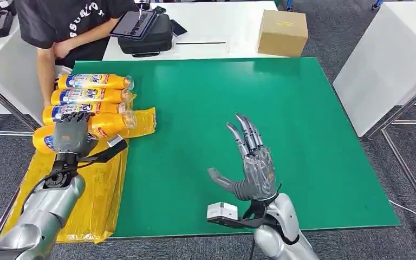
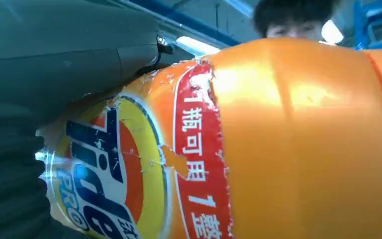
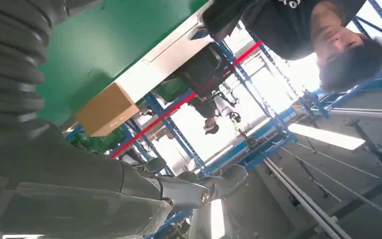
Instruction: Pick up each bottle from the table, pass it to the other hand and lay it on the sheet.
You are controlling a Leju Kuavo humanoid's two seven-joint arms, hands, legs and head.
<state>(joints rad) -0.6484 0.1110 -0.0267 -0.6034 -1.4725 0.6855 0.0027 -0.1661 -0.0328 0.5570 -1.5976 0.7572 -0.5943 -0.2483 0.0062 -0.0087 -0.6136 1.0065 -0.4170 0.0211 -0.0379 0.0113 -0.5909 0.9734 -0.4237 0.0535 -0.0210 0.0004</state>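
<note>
Green tabletop (image 1: 281,135) stands on grey carpet, with white tables beside and beyond it. A yellow sheet (image 1: 100,200) lies along its left edge. Three orange bottles lie side by side on the sheet; a fourth, nearest bottle (image 1: 105,125) is held up in the left hand (image 1: 70,132), whose fingers wrap around it. The right hand (image 1: 252,162) hovers over the bare green, fingers spread wide, holding nothing. A cardboard box (image 1: 283,32) and a black bag (image 1: 146,33) rest on the far white table, where a person (image 1: 67,24) stands.
</note>
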